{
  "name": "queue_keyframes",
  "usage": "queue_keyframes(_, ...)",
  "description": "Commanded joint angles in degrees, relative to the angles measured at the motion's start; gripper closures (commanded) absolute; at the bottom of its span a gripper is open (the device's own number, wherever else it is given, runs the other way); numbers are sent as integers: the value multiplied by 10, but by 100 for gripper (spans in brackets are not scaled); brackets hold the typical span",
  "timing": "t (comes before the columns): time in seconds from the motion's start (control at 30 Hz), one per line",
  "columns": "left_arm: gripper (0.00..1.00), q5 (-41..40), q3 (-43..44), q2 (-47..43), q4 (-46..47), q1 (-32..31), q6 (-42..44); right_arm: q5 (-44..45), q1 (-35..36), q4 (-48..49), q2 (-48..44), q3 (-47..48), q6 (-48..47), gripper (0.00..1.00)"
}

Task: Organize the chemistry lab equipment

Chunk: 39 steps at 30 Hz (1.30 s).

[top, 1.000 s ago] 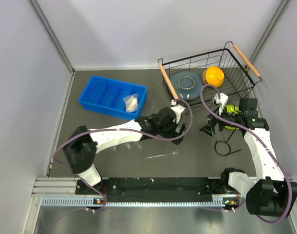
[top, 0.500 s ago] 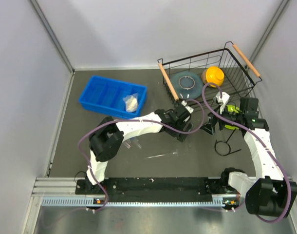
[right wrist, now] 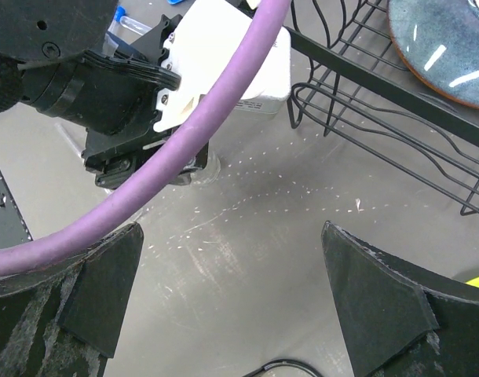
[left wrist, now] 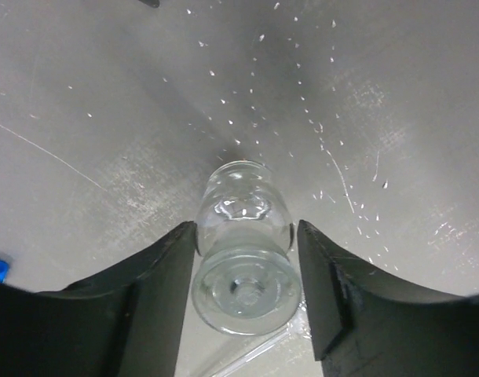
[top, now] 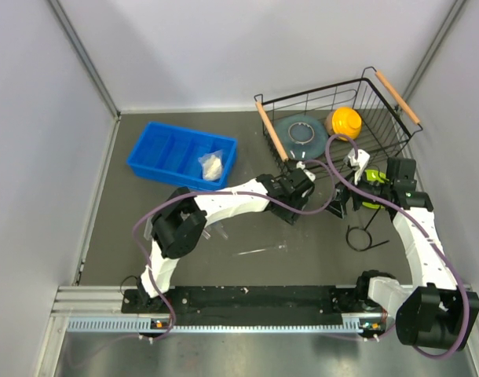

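In the left wrist view the small clear cup [left wrist: 243, 275] stands upright on the desk [left wrist: 90, 102], between the two fingers of the left end effector [left wrist: 245, 239]. The fingers are partly closed and so near its sides that I cannot tell if they touch. From above, the wrist hides this cup, just before the near left corner of the black wire basket [top: 334, 98]. The right end effector [right wrist: 232, 232] is wide open and empty, before the same basket.

Dark grey worktop [top: 184, 236]. A blue divided bin [top: 162, 149] sits toward its back left corner. At the back right stands a black wire basket [top: 272, 131] with wooden handles, holding a grey dish [top: 301, 130] and an orange bowl [top: 345, 122] side by side.
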Motion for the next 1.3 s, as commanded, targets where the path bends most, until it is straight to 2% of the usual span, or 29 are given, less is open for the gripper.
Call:
queue_keyframes(0.0,49,-20,23,5,-4,2,-6,-24,-6,17,-2,-2,-4,3)
queue_keyframes(0.13,62,-24,18,-18,-11,2,-7,-24,-5,17,-5,-2,-4,3)
queue_keyframes(0.23,67,-13,-5,-58,-7,2,-2,-24,-5,17,-8,-2,-5,3)
queue_keyframes(0.53,69,14,-99,-208,-11,27,10,-26,-5,15,-10,-2,-8,3)
queue_keyframes(0.63,69,23,-110,-251,-26,66,19,-27,-5,15,-10,-2,-8,3)
queue_keyframes(0.73,69,35,-117,-287,-33,132,35,-27,-5,15,-9,-2,-9,3)
queue_keyframes(0.77,69,38,-118,-301,-33,176,38,-27,-5,16,-10,-2,-9,3)
queue_keyframes(0.9,69,42,-105,-312,-18,280,65,-27,-6,15,-9,-2,-10,3)
queue_keyframes(1.03,69,30,-68,-279,-10,377,84,-26,-6,14,-8,-2,-10,3)
queue_keyframes(1.13,69,35,-39,-236,3,425,89,-26,-5,14,-8,-2,-11,3)
queue_keyframes(1.27,69,40,12,-156,10,455,106,-24,-5,13,-7,-2,-11,3)
